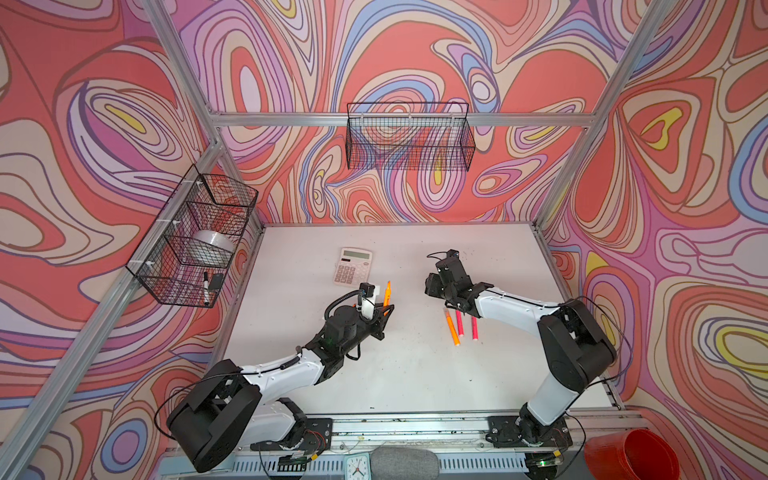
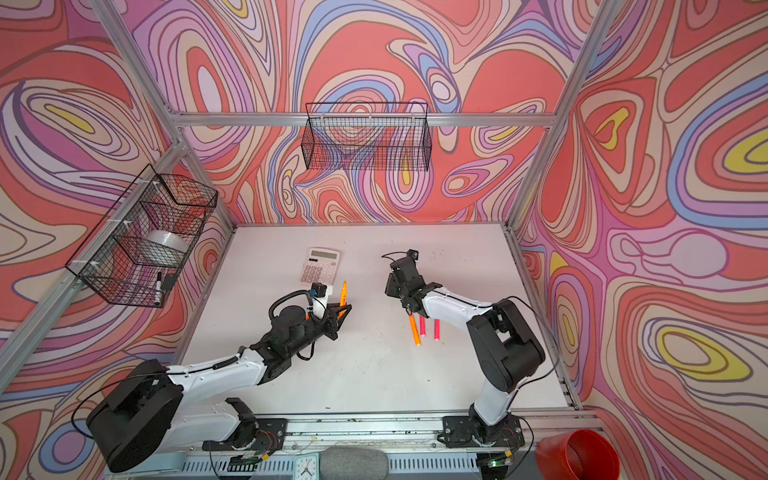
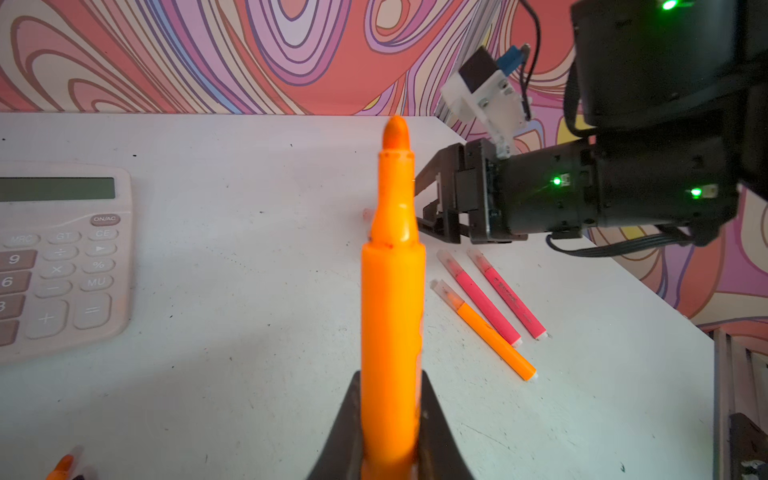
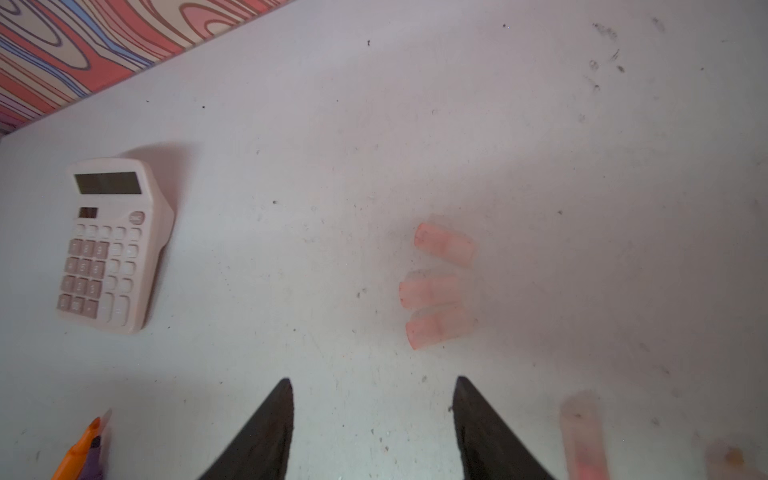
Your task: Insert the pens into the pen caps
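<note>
My left gripper [image 3: 390,415] [image 1: 385,309] is shut on an uncapped orange pen [image 3: 392,291] [image 1: 388,292] [image 2: 343,291], held above the table with its tip pointing away from the gripper. My right gripper [image 4: 372,382] [image 3: 424,203] stands open and empty, just short of three loose pale pink pen caps [image 4: 444,243] [image 4: 428,289] [image 4: 438,326] lying side by side. Beside the right arm lie three capped pens: one orange [image 1: 452,329] [image 3: 490,332], two pink [image 1: 459,322] [image 1: 474,327] [image 3: 513,301]. Another orange pen and a purple one [image 4: 83,453] show at the edge of the right wrist view.
A pink calculator [image 1: 353,266] [image 2: 320,266] [image 4: 112,245] lies behind the left gripper. Wire baskets hang on the left wall [image 1: 195,241] and the back wall [image 1: 409,137]. A red cup [image 1: 631,457] stands off the table's front right corner.
</note>
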`<state>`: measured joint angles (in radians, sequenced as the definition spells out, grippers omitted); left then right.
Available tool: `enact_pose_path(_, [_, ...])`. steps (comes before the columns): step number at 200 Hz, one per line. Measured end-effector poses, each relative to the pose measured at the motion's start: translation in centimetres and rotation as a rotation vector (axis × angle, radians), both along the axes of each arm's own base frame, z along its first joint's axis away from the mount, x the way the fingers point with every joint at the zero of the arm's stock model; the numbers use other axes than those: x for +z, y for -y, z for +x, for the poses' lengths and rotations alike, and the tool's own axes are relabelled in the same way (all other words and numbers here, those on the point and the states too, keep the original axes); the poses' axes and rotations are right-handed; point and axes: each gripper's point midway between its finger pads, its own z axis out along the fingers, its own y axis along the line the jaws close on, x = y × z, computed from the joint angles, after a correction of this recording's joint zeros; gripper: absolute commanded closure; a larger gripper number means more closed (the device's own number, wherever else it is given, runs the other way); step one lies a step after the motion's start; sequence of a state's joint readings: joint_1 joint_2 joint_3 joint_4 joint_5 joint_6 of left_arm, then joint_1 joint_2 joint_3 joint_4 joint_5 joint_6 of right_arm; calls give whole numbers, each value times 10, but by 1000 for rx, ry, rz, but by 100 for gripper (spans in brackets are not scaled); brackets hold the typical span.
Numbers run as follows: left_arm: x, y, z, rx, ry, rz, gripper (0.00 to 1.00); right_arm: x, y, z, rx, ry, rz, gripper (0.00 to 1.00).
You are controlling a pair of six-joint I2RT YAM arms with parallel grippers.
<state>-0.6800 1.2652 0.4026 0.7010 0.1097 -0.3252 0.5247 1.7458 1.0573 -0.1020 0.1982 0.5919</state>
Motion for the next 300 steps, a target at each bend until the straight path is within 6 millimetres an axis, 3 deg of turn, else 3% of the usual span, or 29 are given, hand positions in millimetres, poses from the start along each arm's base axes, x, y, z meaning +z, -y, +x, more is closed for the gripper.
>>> enact_pose_path(58, [1,3,-2,-21,-2,-6,100,-39,17,16,-13,-109,-119,32])
enact_pose_path(104, [3,7,-2,-39,-2,-11,100,-57,21,15,-6,-171,-154,32])
enact_pose_path(198, [7,12,-4,-67,-2,-21,100,-65,29,14,-26,-210,-146,43])
enact_pose_path(300, [8,14,-5,-76,-1,-25,100,-67,43,7,-75,-220,-127,62])
